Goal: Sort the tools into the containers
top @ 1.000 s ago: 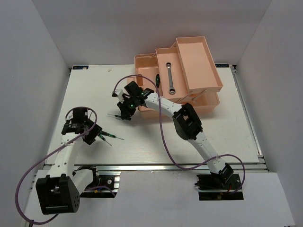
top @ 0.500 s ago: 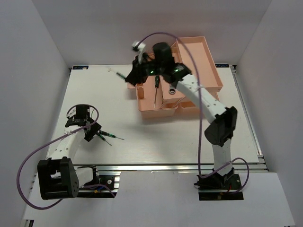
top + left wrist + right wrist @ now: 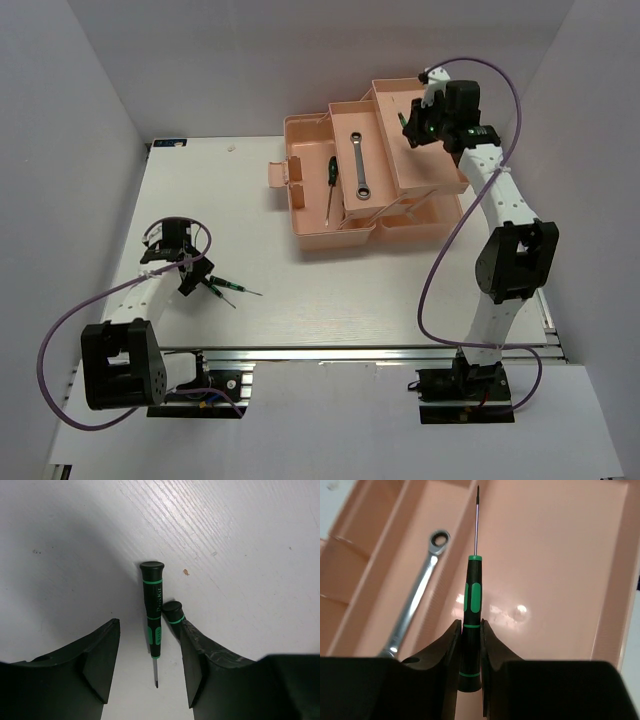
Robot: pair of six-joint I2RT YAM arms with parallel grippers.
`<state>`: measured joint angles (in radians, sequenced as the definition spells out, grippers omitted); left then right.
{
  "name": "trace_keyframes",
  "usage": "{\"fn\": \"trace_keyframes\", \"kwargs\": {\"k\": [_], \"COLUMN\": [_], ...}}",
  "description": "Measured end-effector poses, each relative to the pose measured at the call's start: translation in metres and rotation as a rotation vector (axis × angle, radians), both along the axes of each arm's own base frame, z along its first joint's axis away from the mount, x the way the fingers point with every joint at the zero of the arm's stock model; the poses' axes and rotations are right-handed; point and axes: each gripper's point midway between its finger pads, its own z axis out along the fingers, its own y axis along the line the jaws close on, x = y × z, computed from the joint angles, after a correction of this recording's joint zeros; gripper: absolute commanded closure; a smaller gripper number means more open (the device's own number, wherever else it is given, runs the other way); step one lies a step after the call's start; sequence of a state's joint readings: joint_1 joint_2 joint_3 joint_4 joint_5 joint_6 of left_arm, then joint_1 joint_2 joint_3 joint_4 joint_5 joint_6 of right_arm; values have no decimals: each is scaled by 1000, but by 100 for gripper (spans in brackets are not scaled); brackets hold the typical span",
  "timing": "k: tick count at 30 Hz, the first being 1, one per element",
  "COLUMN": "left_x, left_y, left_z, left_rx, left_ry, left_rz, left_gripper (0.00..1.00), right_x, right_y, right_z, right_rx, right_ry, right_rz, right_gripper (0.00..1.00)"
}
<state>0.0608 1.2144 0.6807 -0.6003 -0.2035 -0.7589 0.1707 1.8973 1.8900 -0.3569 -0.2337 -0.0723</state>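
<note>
Gripping: the right gripper (image 3: 470,630) is clamped on the handle of a screwdriver (image 3: 472,597), with the shaft pointing straight ahead of the fingers.
Beneath the fingers: the big end tray (image 3: 555,555) of the toolbox (image 3: 300,238), with the tip close to the tray's side wall.
Past that wall: a wrench (image 3: 415,605) lies in the next tray, clear of the shaft.
Release: best done low and level, I judge, with the fingers parting only near the floor so nothing bounces or rolls.
Left gripper (image 3: 148,630): it is a little over half open, straddling a second screwdriver (image 3: 152,600) on the table (image 3: 240,540).
Crowding: a third screwdriver (image 3: 172,612) sits against one finger, so centre first to take just one.
</note>
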Motion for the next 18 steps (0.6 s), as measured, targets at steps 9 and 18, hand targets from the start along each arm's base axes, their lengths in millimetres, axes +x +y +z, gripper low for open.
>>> {"fn": "trace_keyframes", "kwargs": {"k": [9,18], "left_x": [6,11], "left_y": [4,8], "left_z": [-6,-26], "left_rx": [22,31], "left_ry": [36,100], "left_rz": [-19,-19], "left_gripper": [40,46], "right_x": [-14,-41], "right_y": [-17,-22], "right_z": [-47,-4], "right_rx": [-80,-18], "right_ry": [95,21], "right_rz": [31,94], "right_gripper": [32,31]}}
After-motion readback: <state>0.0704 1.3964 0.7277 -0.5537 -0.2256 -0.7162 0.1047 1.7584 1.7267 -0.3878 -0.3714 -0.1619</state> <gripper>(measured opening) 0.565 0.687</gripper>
